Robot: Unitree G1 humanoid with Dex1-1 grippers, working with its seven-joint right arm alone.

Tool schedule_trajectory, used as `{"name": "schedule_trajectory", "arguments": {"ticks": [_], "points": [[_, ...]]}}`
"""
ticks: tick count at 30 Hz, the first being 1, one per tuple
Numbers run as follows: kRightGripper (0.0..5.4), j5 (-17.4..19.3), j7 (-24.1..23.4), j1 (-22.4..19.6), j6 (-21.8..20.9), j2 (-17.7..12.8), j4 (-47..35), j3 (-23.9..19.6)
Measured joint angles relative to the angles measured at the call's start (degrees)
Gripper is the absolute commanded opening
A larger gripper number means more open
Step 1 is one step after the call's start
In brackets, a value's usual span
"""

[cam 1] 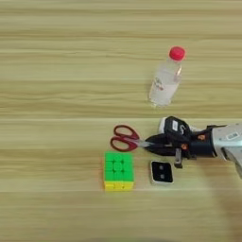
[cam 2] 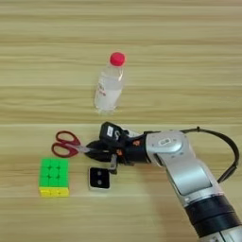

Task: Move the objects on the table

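Gripper sits over the blade end of the scissors, fingers closed; scissors lie just above the cube, bottle beyond; judged stiff, light, flat, best pinched across the blades near the pivot.

Pincer at red-handled scissors blades.

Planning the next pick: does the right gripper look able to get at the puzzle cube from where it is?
Probably yes: the puzzle cube lies apart from the scissors, just left of and below the right gripper, nothing covering it.
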Motion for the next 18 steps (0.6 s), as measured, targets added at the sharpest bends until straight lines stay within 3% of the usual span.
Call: {"name": "schedule_trajectory", "arguments": {"ticks": [12,18], "points": [[2.63,0.0,0.08,0.02,-0.12,0.01,0.01,0.04],[3.44,5.57,-4.43,-3.7,-1.36,4.32,0.49,-6.08]]}}
